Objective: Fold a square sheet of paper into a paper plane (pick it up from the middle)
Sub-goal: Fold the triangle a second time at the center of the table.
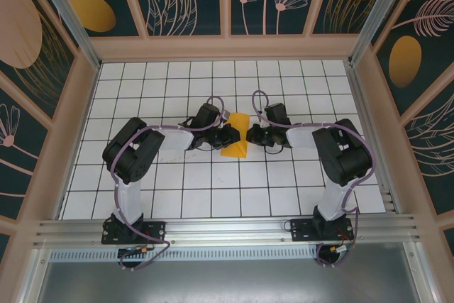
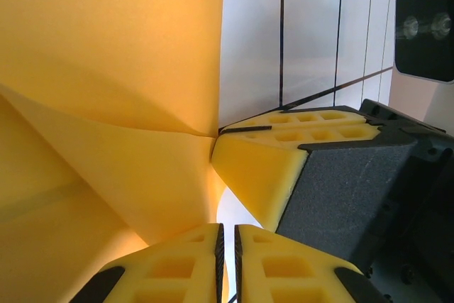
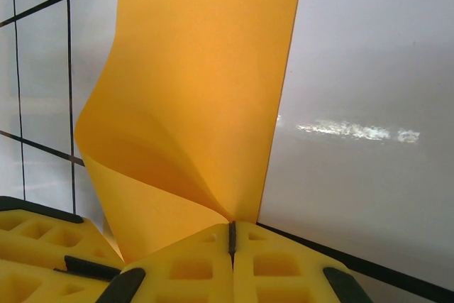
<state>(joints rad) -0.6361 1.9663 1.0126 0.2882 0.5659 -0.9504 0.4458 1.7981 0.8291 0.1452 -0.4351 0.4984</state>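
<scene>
The paper (image 1: pixel 236 135) is in the middle of the table (image 1: pixel 177 189), between the two grippers. It is bent up, not flat. The left gripper (image 2: pixel 227 228) is almost closed, and it looks like it is not pinching the paper. The right gripper (image 3: pixel 231 226) is shut tight on a curled fold of the paper. The two grippers are very near each other.

To do this fold well, I think both grippers should move slowly and together, so the paper does not rip. They should line up the edges first, then press the crease flat on the table.

Some things are hard to see. From above, the grippers cover the paper's sides. Up close, the paper runs off the picture, so I cannot tell which fold this is.
</scene>
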